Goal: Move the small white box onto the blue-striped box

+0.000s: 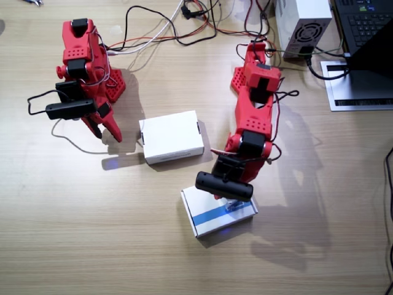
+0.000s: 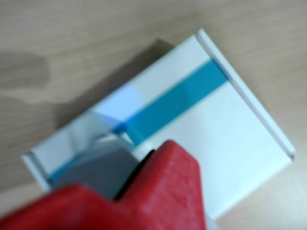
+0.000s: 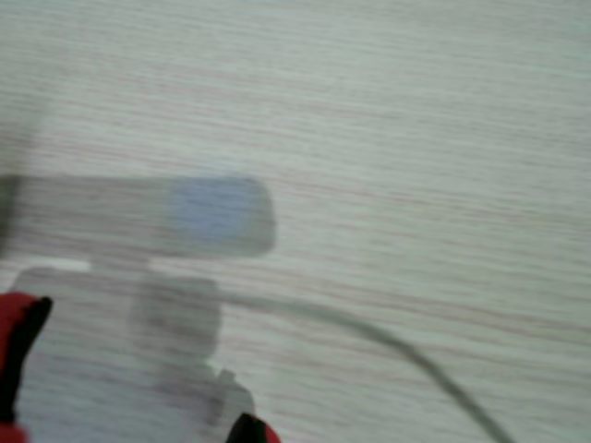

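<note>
The blue-striped box (image 1: 212, 218) lies flat on the wooden table near the front, its blue band running along its length (image 2: 182, 98). My left gripper (image 1: 231, 204) hangs right over it. In a wrist view a small pale block, the small white box (image 2: 93, 153), sits in shadow between the red jaws and covers part of the band. In the fixed view the wrist camera hides most of it. My right gripper (image 1: 105, 128) points down at bare table beside the plain box. Its red fingertips (image 3: 18, 346) stand apart with nothing between them.
A plain white flat box (image 1: 172, 136) lies between the two arms. Cables (image 1: 184, 24) snake across the back of the table. A grey power supply (image 1: 304, 24), a laptop (image 1: 368, 31) and a white sheet (image 1: 359, 95) stand at the back.
</note>
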`<state>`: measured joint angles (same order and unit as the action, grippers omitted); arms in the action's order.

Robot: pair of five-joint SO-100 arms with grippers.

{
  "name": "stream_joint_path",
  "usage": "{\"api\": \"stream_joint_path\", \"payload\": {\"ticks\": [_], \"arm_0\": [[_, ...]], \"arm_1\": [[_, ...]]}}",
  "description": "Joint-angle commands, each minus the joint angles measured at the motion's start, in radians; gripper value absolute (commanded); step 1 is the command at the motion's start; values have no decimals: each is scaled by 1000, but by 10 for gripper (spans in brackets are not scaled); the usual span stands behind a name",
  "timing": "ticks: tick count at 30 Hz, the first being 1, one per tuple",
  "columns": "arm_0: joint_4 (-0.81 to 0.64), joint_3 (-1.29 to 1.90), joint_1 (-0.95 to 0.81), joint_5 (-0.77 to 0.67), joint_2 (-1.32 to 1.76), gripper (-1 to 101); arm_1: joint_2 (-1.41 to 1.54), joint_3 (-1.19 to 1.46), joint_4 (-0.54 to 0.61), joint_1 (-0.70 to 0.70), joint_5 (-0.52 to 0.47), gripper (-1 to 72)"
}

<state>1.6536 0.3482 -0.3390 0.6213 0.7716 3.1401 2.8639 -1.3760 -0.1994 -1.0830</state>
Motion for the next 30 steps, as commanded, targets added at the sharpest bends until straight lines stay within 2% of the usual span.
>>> {"api": "stream_joint_path", "payload": {"ticks": [1,5,8,9,10,11,12,15,18,20,26,28,29,30], "arm_0": [[21,-51,18,31,77,311],[21,-12,6,66,252,311],[21,196,2,74,586,300],[21,287,3,89,724,233],[21,364,17,92,850,91],[20,448,40,106,968,-1],[17,537,67,126,1071,-1],[-193,1100,132,219,1460,-1],[-334,1597,161,268,1772,-1],[-442,1819,213,279,1839,-2],[-805,2390,287,428,1983,-2],[-861,2540,308,503,2072,-2],[-850,2623,322,538,2183,-2],[-758,2694,336,560,2365,-1]], "arm_1": [[26,-12,0,-23,-26,371],[26,-12,0,-25,-23,372],[26,-11,5,-34,-11,376],[26,-11,6,-38,-8,326],[26,-11,5,-40,-6,234],[26,-11,5,-43,-5,93],[26,-11,5,-43,-2,3],[26,-11,2,-49,0,2],[26,-11,2,-48,8,2],[26,-11,2,-49,9,2],[26,-11,-3,-40,37,2],[28,-11,-78,-18,-89,2],[28,-11,-78,-2,-109,2],[28,-11,-80,14,-130,2]]}}
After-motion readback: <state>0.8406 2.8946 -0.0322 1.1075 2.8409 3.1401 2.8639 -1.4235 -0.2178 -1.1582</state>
